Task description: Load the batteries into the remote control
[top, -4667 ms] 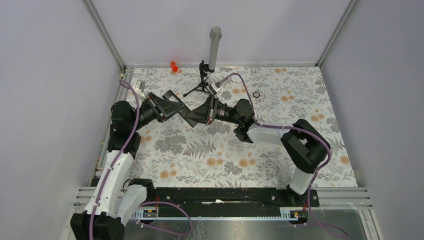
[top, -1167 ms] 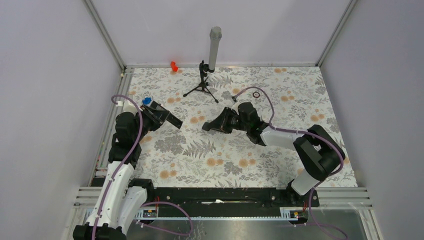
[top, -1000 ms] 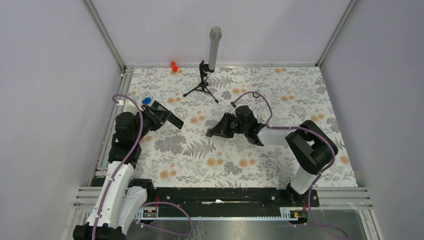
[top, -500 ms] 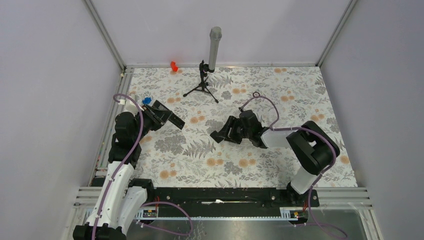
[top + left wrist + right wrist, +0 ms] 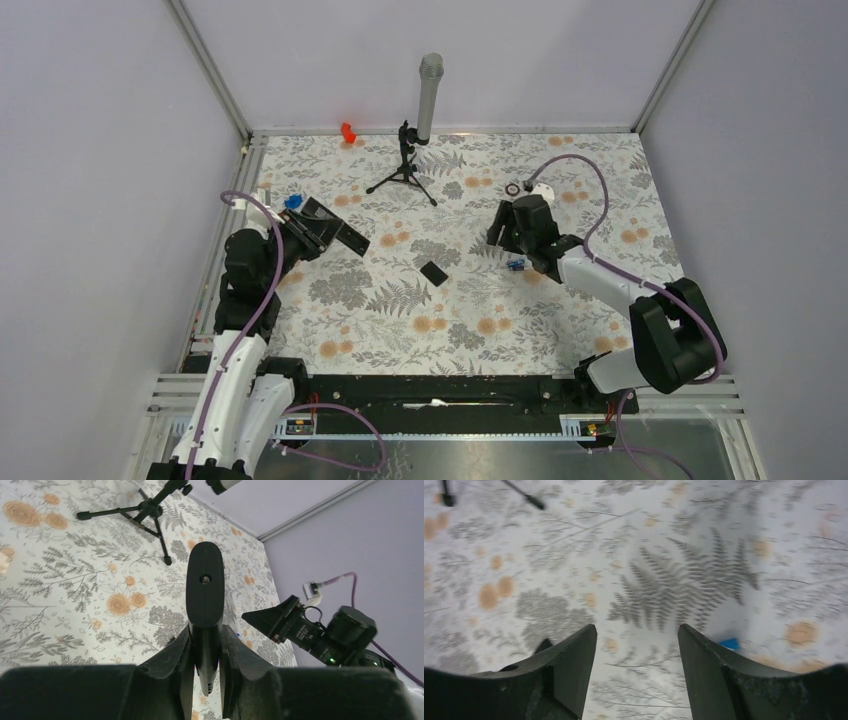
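L gripper [image 5: 206, 632] clamped; R gripper [image 5: 636, 630] spread wide.

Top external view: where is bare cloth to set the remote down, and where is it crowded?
Free: the wide near strip between the back cover and the base rail. Crowded: around the batteries beside the right gripper, and by the tripod.

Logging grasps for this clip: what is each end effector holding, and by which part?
Left end effector grips the remote control by one end; right end effector is open, empty.
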Robot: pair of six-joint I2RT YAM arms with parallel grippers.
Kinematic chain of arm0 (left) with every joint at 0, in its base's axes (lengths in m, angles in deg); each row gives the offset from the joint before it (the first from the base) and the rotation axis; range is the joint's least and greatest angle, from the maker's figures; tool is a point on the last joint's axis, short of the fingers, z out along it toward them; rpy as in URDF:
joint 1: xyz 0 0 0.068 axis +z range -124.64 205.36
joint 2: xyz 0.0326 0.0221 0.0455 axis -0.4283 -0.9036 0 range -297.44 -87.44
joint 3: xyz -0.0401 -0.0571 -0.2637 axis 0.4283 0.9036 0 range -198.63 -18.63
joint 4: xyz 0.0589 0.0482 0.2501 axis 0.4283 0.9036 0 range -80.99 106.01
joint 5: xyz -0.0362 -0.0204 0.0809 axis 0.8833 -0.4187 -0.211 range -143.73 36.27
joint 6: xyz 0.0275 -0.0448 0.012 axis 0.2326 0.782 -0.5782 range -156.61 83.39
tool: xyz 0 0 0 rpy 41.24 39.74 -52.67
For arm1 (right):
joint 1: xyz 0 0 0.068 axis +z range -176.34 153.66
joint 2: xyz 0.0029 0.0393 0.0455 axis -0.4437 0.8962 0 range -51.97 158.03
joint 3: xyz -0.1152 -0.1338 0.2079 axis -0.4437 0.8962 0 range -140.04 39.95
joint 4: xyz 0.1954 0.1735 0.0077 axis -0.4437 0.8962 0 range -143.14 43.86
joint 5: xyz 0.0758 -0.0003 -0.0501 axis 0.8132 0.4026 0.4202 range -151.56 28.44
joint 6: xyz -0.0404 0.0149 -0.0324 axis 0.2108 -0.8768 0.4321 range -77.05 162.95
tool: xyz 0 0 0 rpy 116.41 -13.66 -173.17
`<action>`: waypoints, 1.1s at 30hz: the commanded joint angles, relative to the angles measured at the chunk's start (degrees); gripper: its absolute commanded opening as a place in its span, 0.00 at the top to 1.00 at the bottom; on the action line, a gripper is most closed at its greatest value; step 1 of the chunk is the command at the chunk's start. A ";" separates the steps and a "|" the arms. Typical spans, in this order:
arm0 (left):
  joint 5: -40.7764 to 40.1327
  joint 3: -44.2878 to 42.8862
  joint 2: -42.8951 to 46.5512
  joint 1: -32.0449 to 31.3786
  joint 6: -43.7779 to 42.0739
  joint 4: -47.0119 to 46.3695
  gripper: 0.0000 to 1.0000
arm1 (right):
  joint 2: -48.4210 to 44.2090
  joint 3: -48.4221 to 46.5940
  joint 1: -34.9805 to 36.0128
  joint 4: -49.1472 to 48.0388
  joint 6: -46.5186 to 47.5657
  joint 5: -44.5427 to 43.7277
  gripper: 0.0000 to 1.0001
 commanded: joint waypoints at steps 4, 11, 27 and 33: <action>7.89 0.66 1.26 0.10 -0.87 -12.29 1.00 | -1.95 3.41 -6.41 8.42 2.64 -6.35 0.37; 11.31 2.12 0.93 0.10 0.10 -17.49 1.00 | 1.00 2.59 -7.92 8.54 0.66 -5.74 0.36; 11.81 2.24 -0.05 0.10 0.64 -17.33 1.00 | 6.18 1.01 -8.10 10.03 -1.54 -3.69 0.58; 10.88 2.26 -0.33 0.10 0.63 -16.35 1.00 | 4.87 0.87 -8.05 13.83 -3.01 -1.74 0.61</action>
